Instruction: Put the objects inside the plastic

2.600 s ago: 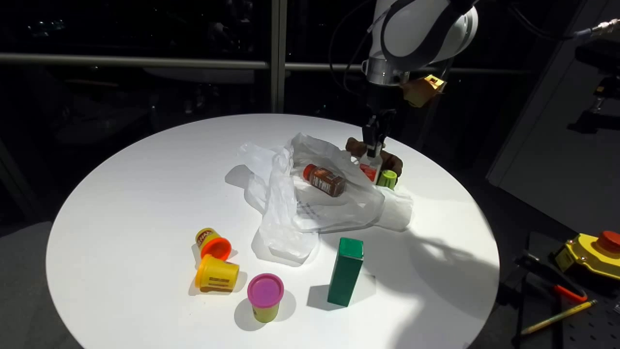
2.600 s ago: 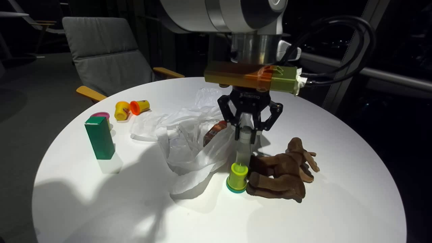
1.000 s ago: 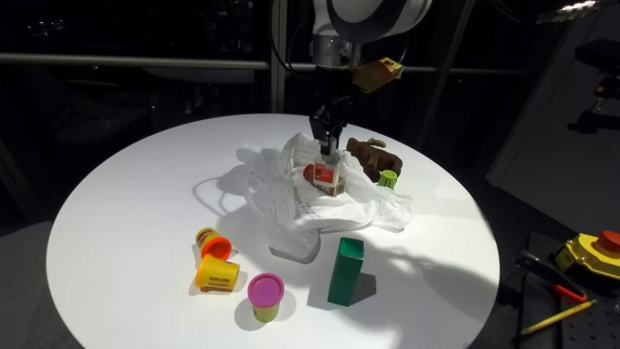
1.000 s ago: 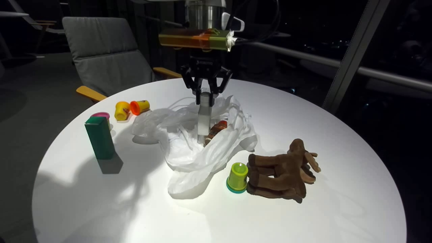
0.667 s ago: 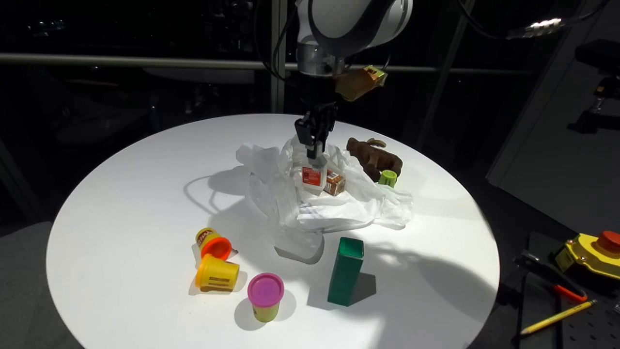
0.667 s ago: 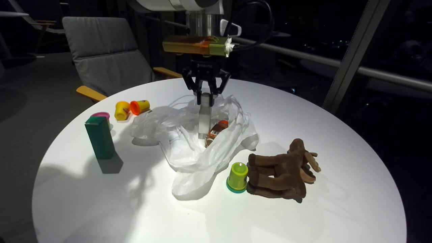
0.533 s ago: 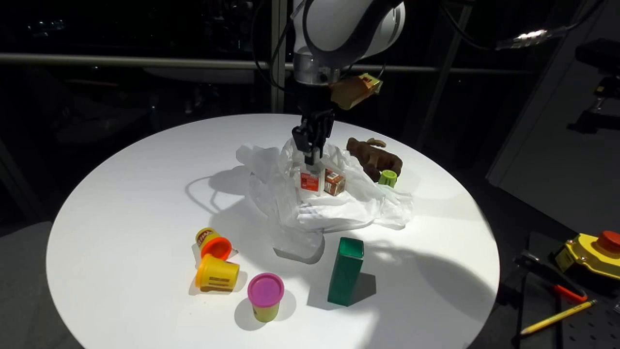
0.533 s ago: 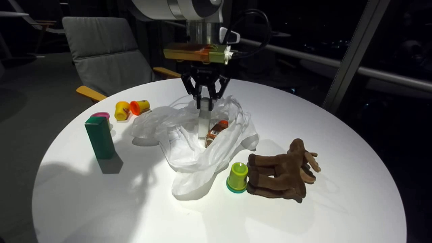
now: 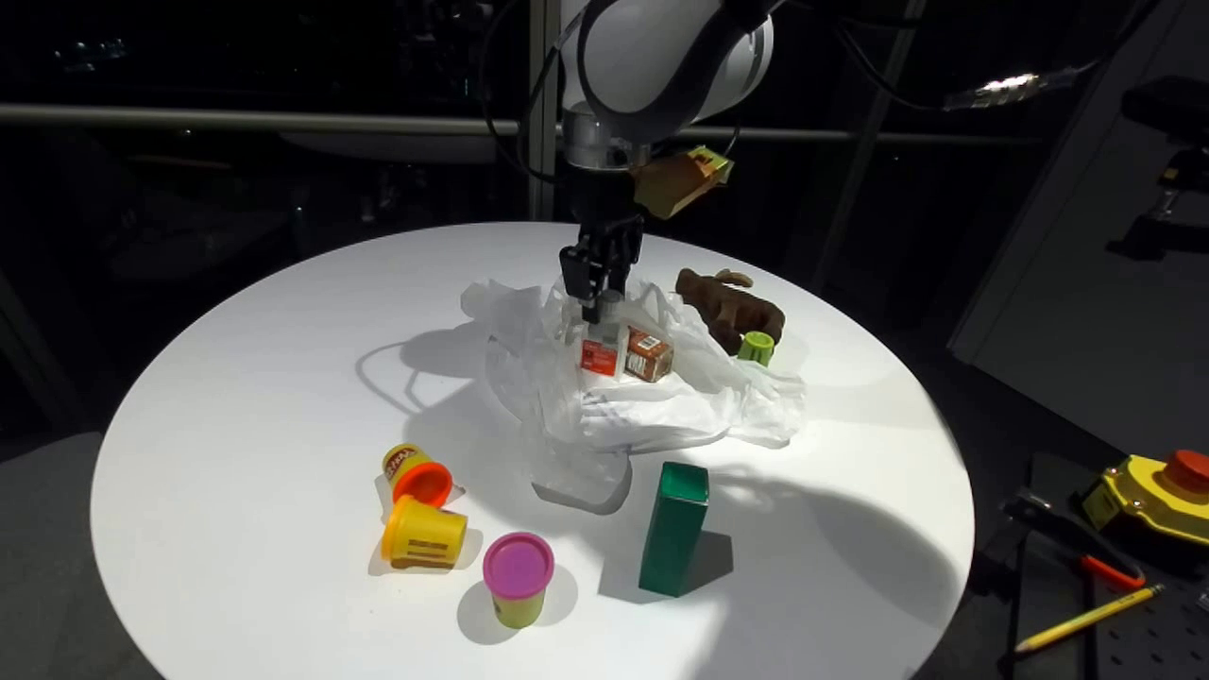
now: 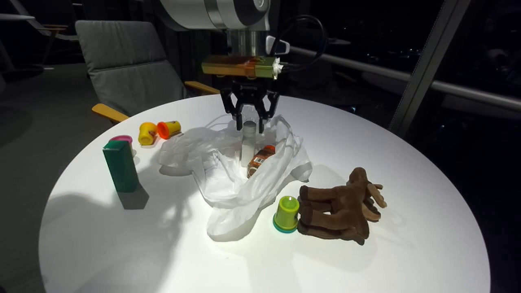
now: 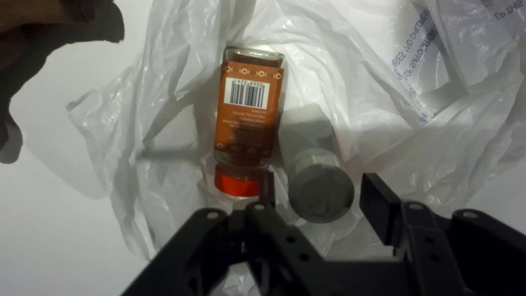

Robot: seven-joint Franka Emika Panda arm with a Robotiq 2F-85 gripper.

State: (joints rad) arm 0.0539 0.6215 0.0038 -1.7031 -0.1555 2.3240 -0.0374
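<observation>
Wrist view: spread the black two-finger gripper (image 11: 318,193) just wider than the pale, grey-capped bottle (image 11: 313,162), letting go on the white plastic bag (image 11: 394,152); held nothing.

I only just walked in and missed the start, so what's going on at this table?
A robot arm is working on getting objects into a white plastic bag. Its gripper is open around the top of a red-labelled white bottle, which stands on the crumpled bag beside a brown jar lying on its side. A green box, a brown plush animal and four small tubs are outside the bag, on the table.
</observation>
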